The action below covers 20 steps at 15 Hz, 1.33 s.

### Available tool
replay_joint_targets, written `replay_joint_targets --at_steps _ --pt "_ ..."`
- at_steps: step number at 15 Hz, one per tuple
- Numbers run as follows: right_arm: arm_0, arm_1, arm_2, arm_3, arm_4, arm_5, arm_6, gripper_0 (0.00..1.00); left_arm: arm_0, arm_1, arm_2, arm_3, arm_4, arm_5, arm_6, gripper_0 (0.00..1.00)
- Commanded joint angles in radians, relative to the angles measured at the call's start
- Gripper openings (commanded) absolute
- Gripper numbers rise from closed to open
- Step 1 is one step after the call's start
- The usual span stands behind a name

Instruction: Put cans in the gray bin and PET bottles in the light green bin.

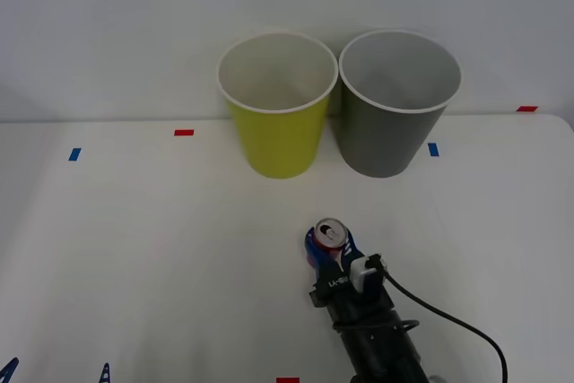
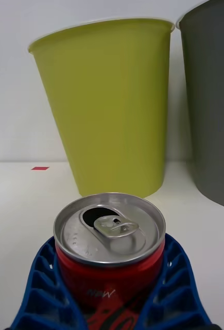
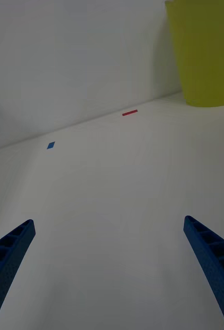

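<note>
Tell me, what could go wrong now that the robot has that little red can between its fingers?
The small red drink can with a silver top sits between the right gripper's blue ribbed fingers, which cover only its upper part, so it might tip or slip when lifted. The tall yellow-green plastic bin stands right beside the dark gray plastic bin; a slightly off drop could land wrong. The left gripper waits open.

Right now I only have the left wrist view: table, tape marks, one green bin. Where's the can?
Observer: The red can is upright between the right gripper's blue fingers, on the table before the bins.
Operator: Is the gray bin there?
Observer: Yes, the gray bin stands right of the light green bin.
Operator: Left arm?
Observer: The left gripper is open, at the table's near left edge.
</note>
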Motion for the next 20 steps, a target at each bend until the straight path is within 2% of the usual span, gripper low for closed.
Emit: replay_joint_targets --at_steps 1,3,6,10,13,16,19,20 --pt "0.003 -0.003 -0.005 -0.054 -0.009 0.060 -0.006 0.00 0.000 0.000 0.000 0.000 0.000 0.000 0.000 1.00" --pt "0.011 -0.015 -0.016 -0.152 -0.012 0.177 -0.006 0.00 0.000 0.000 0.000 0.000 0.000 0.000 0.000 1.00" --pt "0.038 -0.044 -0.042 -0.391 -0.015 0.457 -0.006 0.00 0.000 0.000 0.000 0.000 0.000 0.000 0.000 1.00" --pt "0.064 -0.094 -0.092 -0.755 -0.022 0.919 -0.017 0.00 0.000 0.000 0.000 0.000 0.000 0.000 0.000 1.00" --pt "0.063 -0.098 -0.143 -0.942 -0.025 1.181 -0.032 0.00 0.000 0.000 0.000 0.000 0.000 0.000 0.000 1.00" --pt "0.051 -0.120 -0.183 -1.088 -0.025 1.353 -0.045 0.00 0.000 0.000 0.000 0.000 0.000 0.000 0.000 1.00" --pt "-0.015 -0.130 -0.240 -1.169 -0.037 1.470 -0.060 0.00 0.000 0.000 0.000 0.000 0.000 0.000 0.000 1.00" --pt "-0.041 -0.132 -0.266 -1.182 -0.063 1.507 -0.064 0.00 0.000 0.000 0.000 0.000 0.000 0.000 0.000 1.00"
